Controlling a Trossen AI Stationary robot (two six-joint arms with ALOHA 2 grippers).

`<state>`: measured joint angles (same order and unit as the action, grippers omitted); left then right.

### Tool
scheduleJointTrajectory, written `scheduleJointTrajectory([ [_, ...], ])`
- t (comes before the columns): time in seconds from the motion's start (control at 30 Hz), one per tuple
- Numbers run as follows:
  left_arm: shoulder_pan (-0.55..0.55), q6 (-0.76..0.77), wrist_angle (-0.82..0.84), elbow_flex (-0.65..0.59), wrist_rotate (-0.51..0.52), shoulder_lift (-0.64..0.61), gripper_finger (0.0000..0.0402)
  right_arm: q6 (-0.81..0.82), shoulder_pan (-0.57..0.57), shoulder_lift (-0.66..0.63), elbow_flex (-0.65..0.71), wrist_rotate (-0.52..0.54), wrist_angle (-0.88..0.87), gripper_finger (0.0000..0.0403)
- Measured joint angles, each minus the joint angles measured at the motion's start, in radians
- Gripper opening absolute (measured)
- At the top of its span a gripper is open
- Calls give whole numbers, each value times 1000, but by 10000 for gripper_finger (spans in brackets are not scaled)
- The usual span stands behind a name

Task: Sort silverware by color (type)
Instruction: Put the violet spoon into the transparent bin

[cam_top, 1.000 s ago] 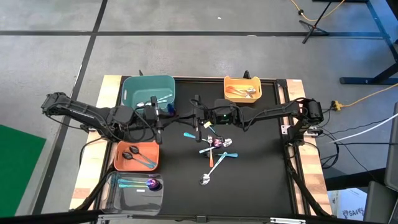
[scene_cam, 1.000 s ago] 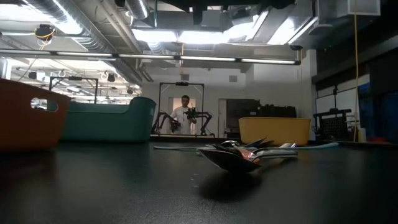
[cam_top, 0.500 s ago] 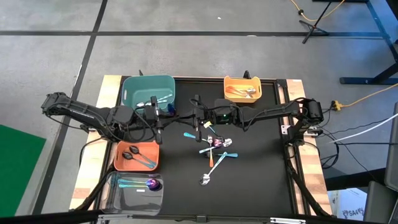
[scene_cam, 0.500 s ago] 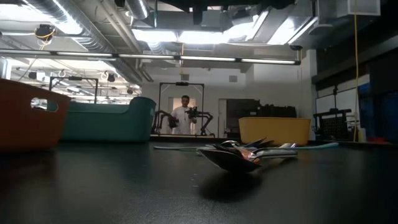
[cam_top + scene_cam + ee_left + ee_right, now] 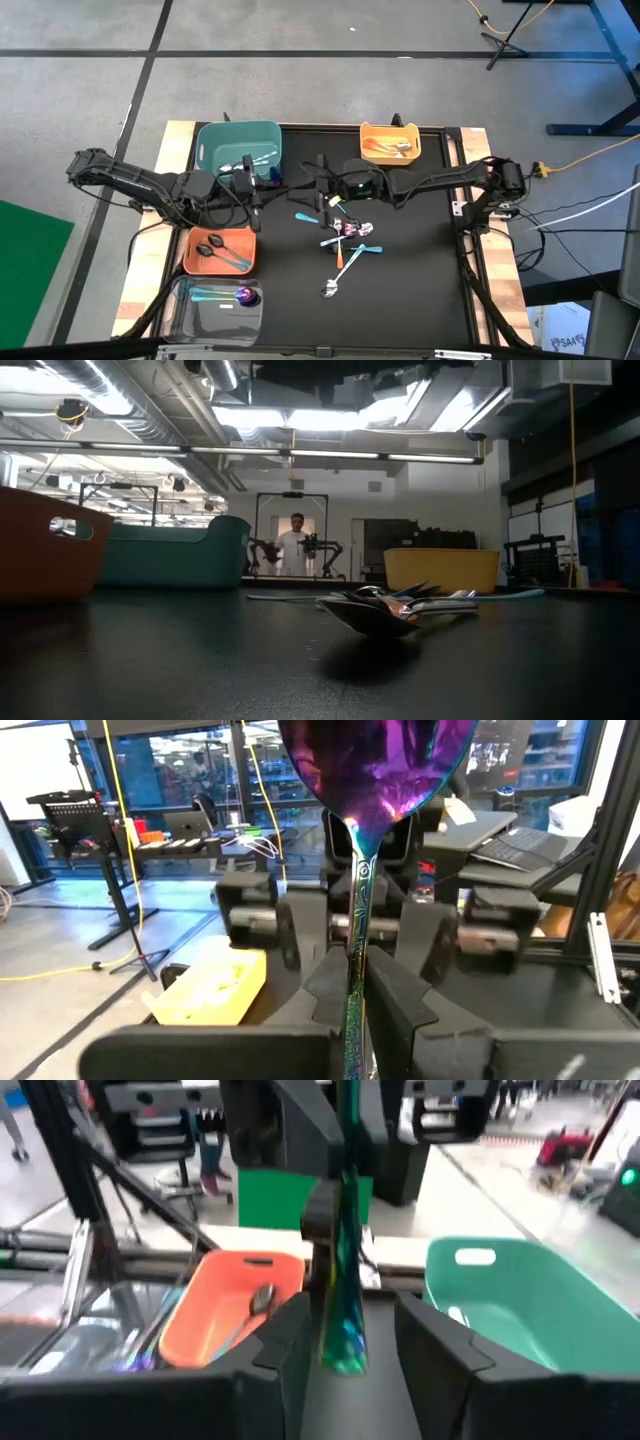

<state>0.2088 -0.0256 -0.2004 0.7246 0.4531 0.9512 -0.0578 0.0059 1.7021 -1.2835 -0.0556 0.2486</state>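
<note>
An iridescent purple spoon (image 5: 372,760) stands upright in the air over the table's middle, bowl up. My left gripper (image 5: 355,975) is shut on its handle and reaches in from the table's left (image 5: 283,187). My right gripper (image 5: 345,1350) faces it from the right (image 5: 318,186). It is open, with a finger on each side of the handle's lower end (image 5: 343,1342) and a gap to both. More silverware (image 5: 345,238) lies loose on the black table, and a silver spoon (image 5: 330,290) lies nearer the front. My left gripper pinches the spoon's handle (image 5: 356,955) between its two fingers, below the bowl. The fingers come level from the table's left and lie across the handle. The spoon is upright and lifted clear of the table.
A teal bin (image 5: 238,147) at the far left holds silver spoons; a yellow bin (image 5: 390,142) at the far right holds copper ones. An orange bin (image 5: 220,250) with black spoons and a clear bin (image 5: 215,300) stand near left. A person (image 5: 297,545) stands far behind.
My right gripper has opened and let go of the iridescent spoon, which stays upright in my left gripper. Both arms have kept their places.
</note>
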Motion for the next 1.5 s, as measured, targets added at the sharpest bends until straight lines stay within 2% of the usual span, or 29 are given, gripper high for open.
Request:
scheduleJointTrajectory([
  [0.27, 1, 23, 6, 0, -1, 0, 16, -1, 0, -174, 0, 2, -469, 138],
  [0.37, 1, 59, 8, 0, -17, 0, 16, -1, 0, -232, 0, 50, -643, 138],
  [0.5, 1, 200, 24, 0, -111, 0, 16, -1, 0, -280, 0, 159, -831, 138],
  [0.6, 3, 381, 130, 24, -195, 0, 16, 0, -1, -294, 0, 202, -908, 138],
  [0.8, 60, 677, 544, 181, -335, 0, 16, 0, 0, -293, 0, 202, -939, 138],
  [0.97, 158, 895, 821, 294, -388, 11, 16, 0, 0, -293, 0, 202, -940, 138],
  [1.33, 447, 1344, 932, 312, -538, 118, 16, -1, 0, -293, 0, 202, -942, 138],
  [1.5, 544, 1462, 951, 312, -616, 198, 16, -1, 0, -293, 0, 202, -949, 138],
])
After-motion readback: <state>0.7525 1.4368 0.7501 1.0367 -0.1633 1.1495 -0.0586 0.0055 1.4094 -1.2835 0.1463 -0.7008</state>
